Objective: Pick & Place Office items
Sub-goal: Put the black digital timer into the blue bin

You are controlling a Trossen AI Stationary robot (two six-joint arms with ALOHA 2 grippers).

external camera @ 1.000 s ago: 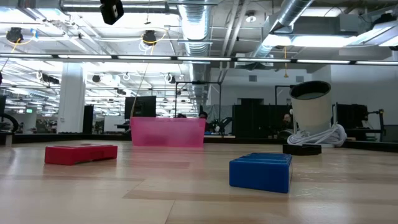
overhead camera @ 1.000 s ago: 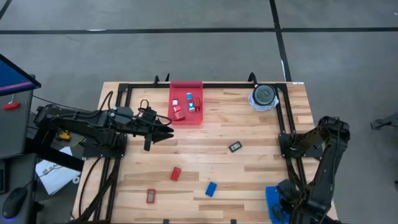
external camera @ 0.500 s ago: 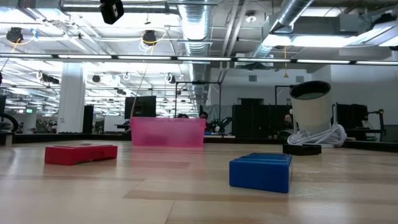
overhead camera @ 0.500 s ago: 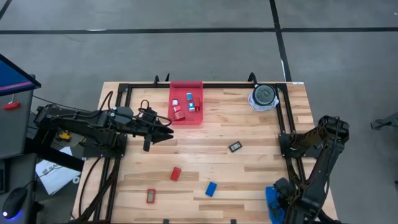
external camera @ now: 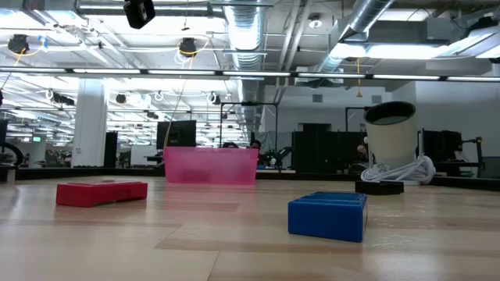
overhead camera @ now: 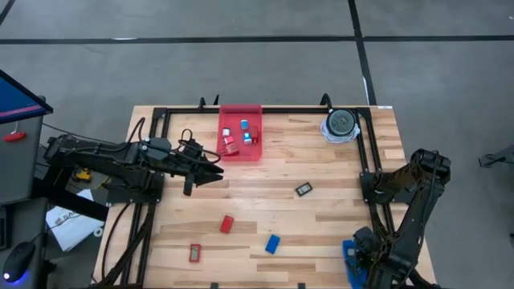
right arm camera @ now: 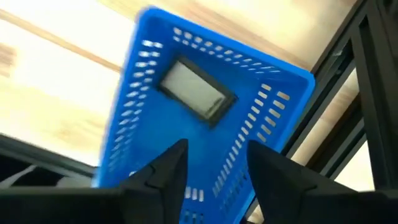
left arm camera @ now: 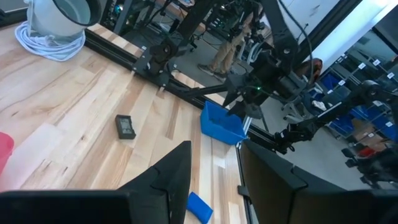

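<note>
Loose office items lie flat on the wooden table: a black rectangle [overhead camera: 303,189], a red block [overhead camera: 226,224], a blue block [overhead camera: 272,243] and a flat red piece [overhead camera: 194,253]. Several small red, blue and pale pieces lie in the red tray [overhead camera: 240,148] at the far side. A black rectangle with a pale face [right arm camera: 196,90] lies in the blue tray [right arm camera: 143,106] at the near right corner. My right gripper [right arm camera: 217,174] is open and empty just above that tray [overhead camera: 347,266]. My left gripper [overhead camera: 215,171] is open and empty [left arm camera: 214,186], above the table near the red tray.
A round grey-and-white object with a coiled white cord [overhead camera: 340,124] stands at the far right. A black metal frame [overhead camera: 365,160] runs along the table's far edge and sides. Bare wood lies across the table's middle.
My right arm has shifted a little toward the table's far side and down over the blue tray. Nothing on the table has moved.
</note>
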